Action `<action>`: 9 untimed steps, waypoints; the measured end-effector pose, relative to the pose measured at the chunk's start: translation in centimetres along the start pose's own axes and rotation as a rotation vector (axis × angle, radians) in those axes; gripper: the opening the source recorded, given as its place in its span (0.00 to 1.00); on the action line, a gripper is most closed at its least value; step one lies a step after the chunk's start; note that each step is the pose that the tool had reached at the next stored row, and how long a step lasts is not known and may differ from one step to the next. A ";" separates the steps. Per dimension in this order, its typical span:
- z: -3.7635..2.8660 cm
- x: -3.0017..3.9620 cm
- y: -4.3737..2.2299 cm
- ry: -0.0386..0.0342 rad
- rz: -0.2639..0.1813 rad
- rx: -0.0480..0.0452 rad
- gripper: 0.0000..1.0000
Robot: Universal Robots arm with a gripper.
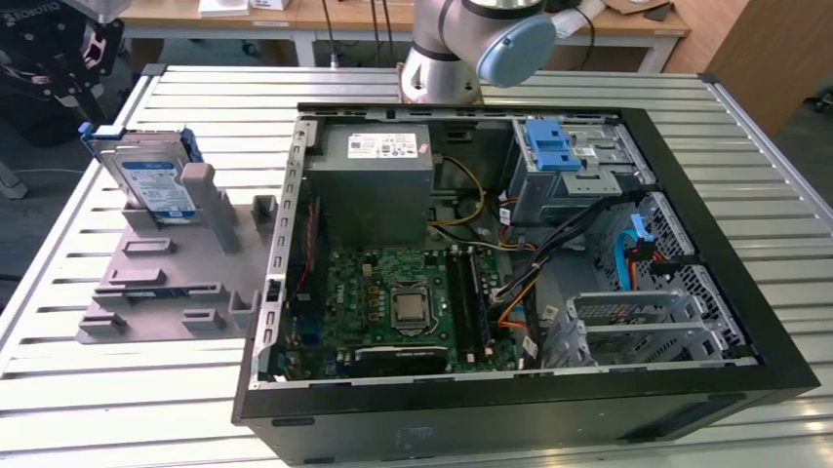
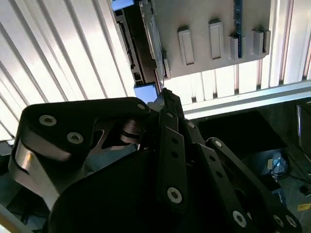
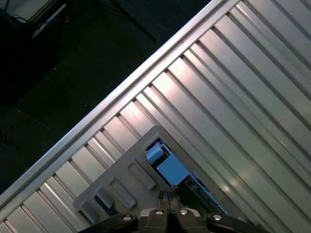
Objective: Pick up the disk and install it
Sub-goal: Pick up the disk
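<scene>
At nine o'clock from the open black metal computer case (image 1: 521,405), the flat silver, blue-framed disk (image 1: 150,180) stands upright in a grey plastic slotted stand (image 1: 170,278). My gripper (image 2: 165,97), pinched together on nothing, hangs near its top corner. Descending like this, I'd likely jab the frame and tip it.

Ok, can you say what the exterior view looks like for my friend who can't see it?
The disk stands upright in a grey holder at the exterior view's left, with the black gripper close above its top corner. Beside it an open computer case lies on a slatted metal table, and the arm rises behind the case.
</scene>
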State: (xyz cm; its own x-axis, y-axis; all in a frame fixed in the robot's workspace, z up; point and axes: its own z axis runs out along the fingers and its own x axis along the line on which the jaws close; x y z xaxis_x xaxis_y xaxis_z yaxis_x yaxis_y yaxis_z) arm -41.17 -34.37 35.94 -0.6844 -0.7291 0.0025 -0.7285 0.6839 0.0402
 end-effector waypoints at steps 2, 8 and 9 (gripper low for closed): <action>0.02 0.00 0.00 0.0015 -0.037 0.0001 0.11; 0.10 0.00 0.00 0.0037 -0.136 0.0019 0.11; 0.12 0.00 -0.01 0.0035 -0.151 0.0026 0.11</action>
State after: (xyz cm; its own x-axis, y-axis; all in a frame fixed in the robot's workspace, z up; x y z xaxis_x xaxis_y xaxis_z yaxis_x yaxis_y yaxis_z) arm -41.17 -34.37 35.82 -0.5666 -0.8240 0.0001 -0.8234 0.5662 0.0378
